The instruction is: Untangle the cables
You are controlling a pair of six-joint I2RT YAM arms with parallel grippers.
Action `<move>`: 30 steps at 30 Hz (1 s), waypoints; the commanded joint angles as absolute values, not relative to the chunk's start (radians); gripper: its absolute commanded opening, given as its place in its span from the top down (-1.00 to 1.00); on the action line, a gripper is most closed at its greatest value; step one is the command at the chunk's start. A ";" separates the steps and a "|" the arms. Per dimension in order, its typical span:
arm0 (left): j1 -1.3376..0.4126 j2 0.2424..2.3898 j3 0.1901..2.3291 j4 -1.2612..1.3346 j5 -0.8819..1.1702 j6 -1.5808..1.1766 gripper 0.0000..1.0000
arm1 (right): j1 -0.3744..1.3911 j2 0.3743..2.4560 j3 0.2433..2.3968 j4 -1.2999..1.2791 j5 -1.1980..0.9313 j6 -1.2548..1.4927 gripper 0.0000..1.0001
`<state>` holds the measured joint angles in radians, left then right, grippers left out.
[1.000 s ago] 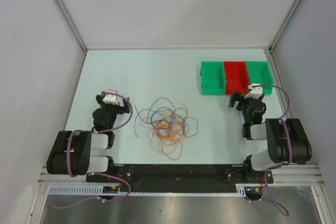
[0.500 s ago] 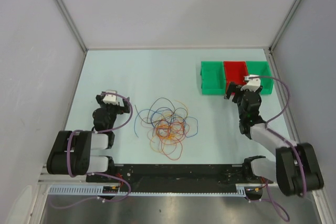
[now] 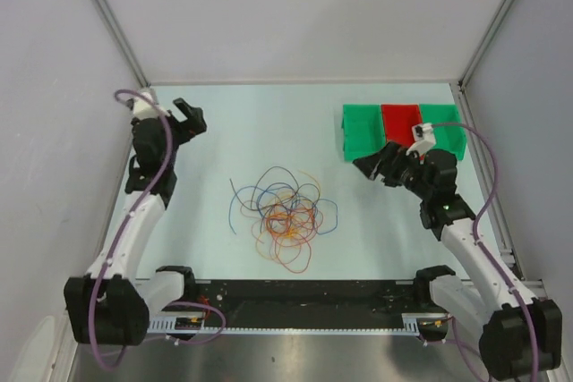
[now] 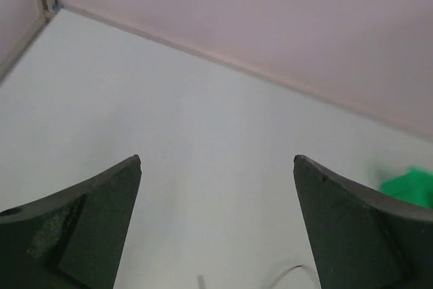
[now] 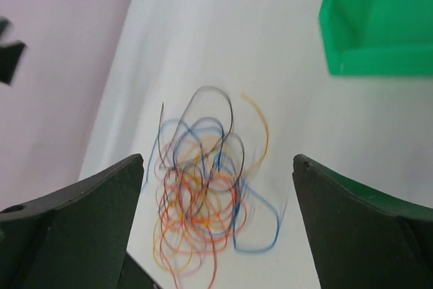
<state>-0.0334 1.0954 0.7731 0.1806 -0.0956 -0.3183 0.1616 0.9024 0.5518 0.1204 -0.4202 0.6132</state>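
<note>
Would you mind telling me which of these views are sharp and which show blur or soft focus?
Top external view: even, soft light, no glare, and the cables read crisply. Right wrist view: the cables look smeared and doubled, while the green bin is clearer. Left wrist view: a green shape at the right edge is only a fuzzy blur.

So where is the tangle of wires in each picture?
Top view: wires in the middle of the picture.
Left wrist: not clearly in it.
Right wrist: wires low in the middle, blurred.
Shared landmark: green bin, top right in the right wrist view.
</note>
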 commanded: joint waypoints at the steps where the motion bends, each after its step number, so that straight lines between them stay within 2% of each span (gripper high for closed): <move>1: 0.041 1.057 0.786 -0.356 -0.009 -0.769 -0.99 | 0.317 0.827 0.715 -0.148 -0.327 0.516 -0.96; 2: 0.078 1.061 0.754 -0.262 0.247 -0.734 -0.99 | 0.327 0.836 0.729 -0.205 -0.307 0.503 -0.96; 4: 0.042 1.069 0.749 -0.291 0.314 -0.709 -0.99 | 0.340 0.863 0.755 -0.279 -0.281 0.476 -0.94; 8: -0.138 0.982 0.729 -0.403 0.142 -0.657 -1.00 | 0.383 0.957 0.755 -0.353 -0.235 0.453 -0.85; 15: -0.454 0.879 0.686 -0.449 0.031 -0.689 -0.97 | 0.543 1.115 0.755 -0.341 -0.094 0.413 -0.75; 22: -0.728 1.018 0.712 -0.377 -0.032 -0.684 -0.91 | 0.549 1.267 0.755 -0.262 -0.107 0.407 -0.59; 25: -0.797 1.094 0.741 -0.350 -0.060 -0.667 -0.90 | 0.549 1.310 0.755 -0.233 -0.130 0.397 -0.53; 30: -0.818 1.199 0.745 -0.298 -0.034 -0.641 -0.88 | 0.554 1.388 0.759 -0.193 -0.161 0.377 -0.48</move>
